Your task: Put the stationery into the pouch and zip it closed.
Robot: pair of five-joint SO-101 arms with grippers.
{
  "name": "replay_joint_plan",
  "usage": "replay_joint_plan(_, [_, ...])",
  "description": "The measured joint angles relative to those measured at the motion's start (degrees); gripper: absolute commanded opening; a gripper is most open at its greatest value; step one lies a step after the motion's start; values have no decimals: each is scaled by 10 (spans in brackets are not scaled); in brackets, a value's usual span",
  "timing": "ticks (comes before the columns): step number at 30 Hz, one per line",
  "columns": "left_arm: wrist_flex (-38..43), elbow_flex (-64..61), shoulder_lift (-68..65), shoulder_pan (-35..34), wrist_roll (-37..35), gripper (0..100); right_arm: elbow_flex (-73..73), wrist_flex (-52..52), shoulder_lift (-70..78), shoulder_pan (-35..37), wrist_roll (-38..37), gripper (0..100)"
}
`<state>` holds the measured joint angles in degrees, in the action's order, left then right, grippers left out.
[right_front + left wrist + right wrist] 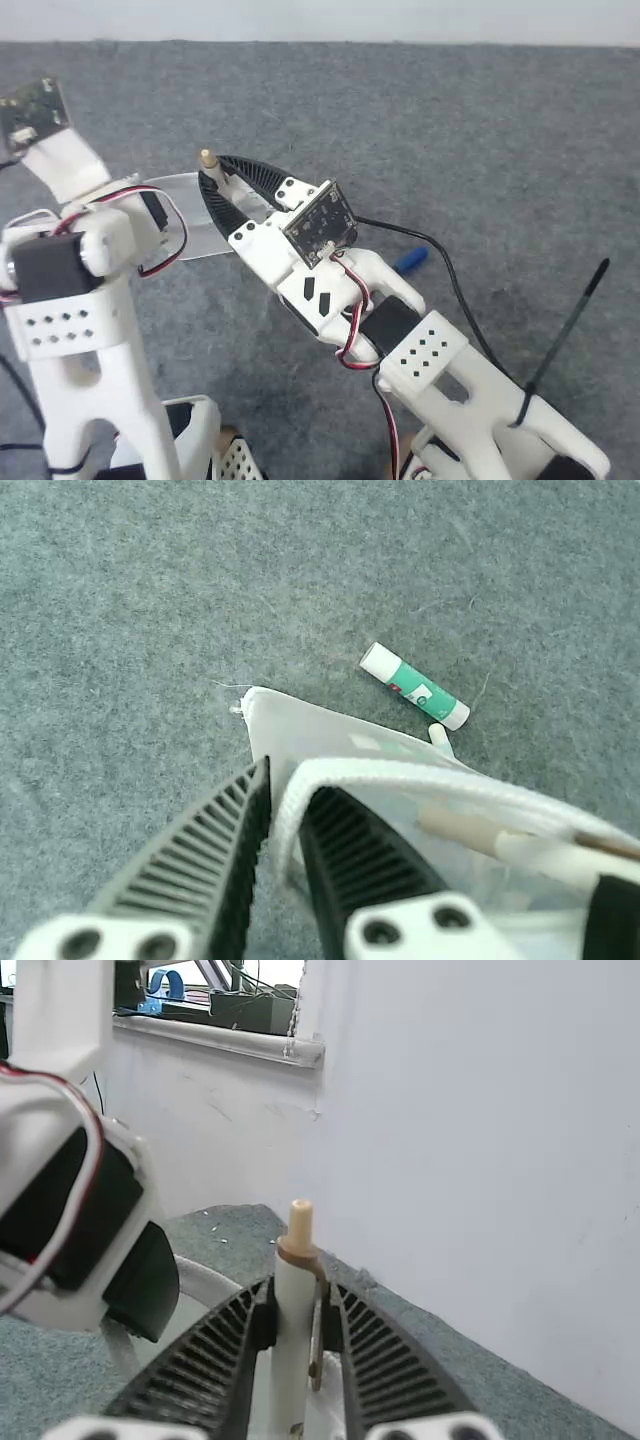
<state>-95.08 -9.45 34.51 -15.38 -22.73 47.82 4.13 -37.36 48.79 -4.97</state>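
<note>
The translucent pouch [190, 215] is lifted off the grey mat, and my left gripper [285, 780] is shut on its white zipper rim [400, 772]. A white pen with a beige end [207, 158] stands over the pouch mouth with my right gripper [212, 172] shut on it; in the right wrist view the pen [298, 1250] sits upright between the black fingers [230, 1340]. Through the pouch wall [330, 730] a pale pen-like shape [470, 835] shows inside. A green and white glue stick [413, 686] lies on the mat beyond the pouch.
A blue item [410, 260] lies on the mat, partly hidden behind the right arm. A black cable [450, 280] trails from that arm, and a black strap [570, 315] sticks up at the right. A white wall [480, 1160] rises behind the mat.
</note>
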Motion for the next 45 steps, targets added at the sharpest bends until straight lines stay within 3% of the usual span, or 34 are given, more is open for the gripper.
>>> replay_joint_plan(6, [0, 0, 0, 0, 0, 10, -1, -51, -3, 1, 0, 143])
replay_joint_plan(27, [0, 0, -1, 1, 0, 10, -1, -86, -12, 2, -2, 98])
replay_joint_plan(40, [0, 0, -2, 0, 0, 10, -153, -374, -29, -1, 0, 98])
replay_joint_plan(45, [0, 0, -2, 0, 0, 10, -207, -469, -29, -38, 0, 101])
